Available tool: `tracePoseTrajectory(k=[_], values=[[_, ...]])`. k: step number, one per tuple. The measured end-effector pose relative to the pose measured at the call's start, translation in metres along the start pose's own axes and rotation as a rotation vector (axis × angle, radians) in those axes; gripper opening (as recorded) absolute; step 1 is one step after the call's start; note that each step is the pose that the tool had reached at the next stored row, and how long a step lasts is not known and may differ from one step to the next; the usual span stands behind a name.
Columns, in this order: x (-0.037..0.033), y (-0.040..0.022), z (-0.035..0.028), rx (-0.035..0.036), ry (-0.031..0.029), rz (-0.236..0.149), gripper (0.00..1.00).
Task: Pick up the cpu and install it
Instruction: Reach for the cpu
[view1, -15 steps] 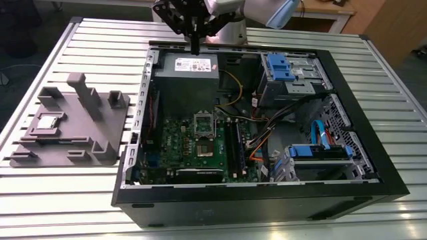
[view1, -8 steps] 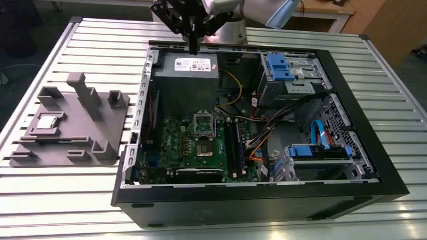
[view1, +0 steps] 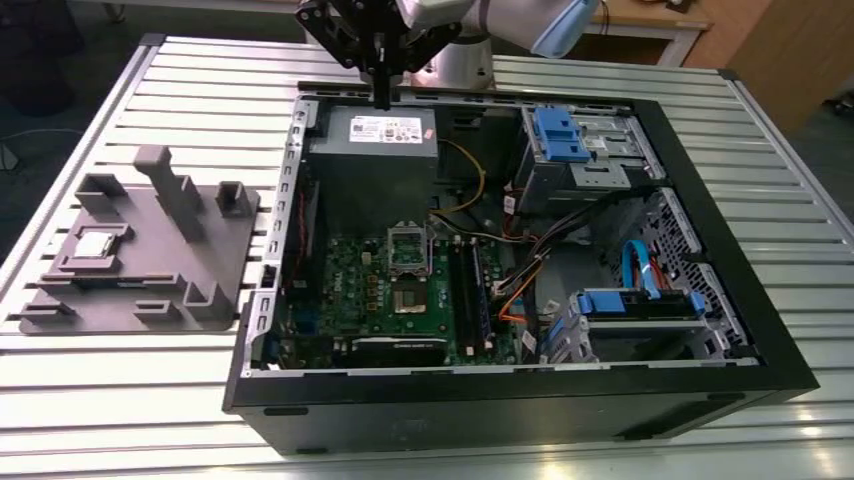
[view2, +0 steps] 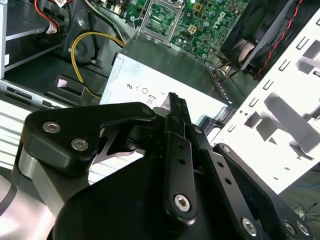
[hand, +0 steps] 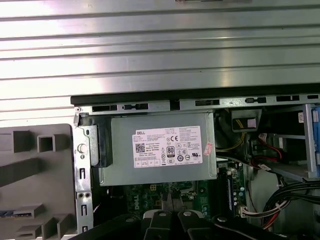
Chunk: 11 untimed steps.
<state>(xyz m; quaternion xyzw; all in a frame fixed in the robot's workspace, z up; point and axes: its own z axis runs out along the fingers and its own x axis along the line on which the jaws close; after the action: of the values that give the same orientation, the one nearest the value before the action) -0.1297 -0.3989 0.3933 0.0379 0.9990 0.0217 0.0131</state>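
**A:** Where's the cpu (view1: 98, 245)?
**B:** Lying in the grey tray (view1: 220, 255), on the exterior view's left. I'd judge it light, stiff and fragile, so hold it by 2 opposite edges.
**A:** And the gripper (view1: 384, 97)?
**B:** Pinched closed and empty, above the power supply box (view1: 371, 140).

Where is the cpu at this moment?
In the exterior view the cpu lies on the grey tray at that view's left, outside the open computer case.

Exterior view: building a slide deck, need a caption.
Gripper hovers shut over the power supply in the open case; the cpu lies on the grey tray.
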Motion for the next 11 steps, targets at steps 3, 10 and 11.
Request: tracePoseTrajectory(k=[3, 10, 11], values=[[0.0019, -0.0002, 0.0000, 0.0000, -0.0001, 0.000, 0.10], [0.0079, -0.0006, -0.0002, 0.0000, -0.0007, 0.000, 0.10], [0.0092, -0.0007, -0.0003, 0.0000, -0.0009, 0.000, 0.10]])
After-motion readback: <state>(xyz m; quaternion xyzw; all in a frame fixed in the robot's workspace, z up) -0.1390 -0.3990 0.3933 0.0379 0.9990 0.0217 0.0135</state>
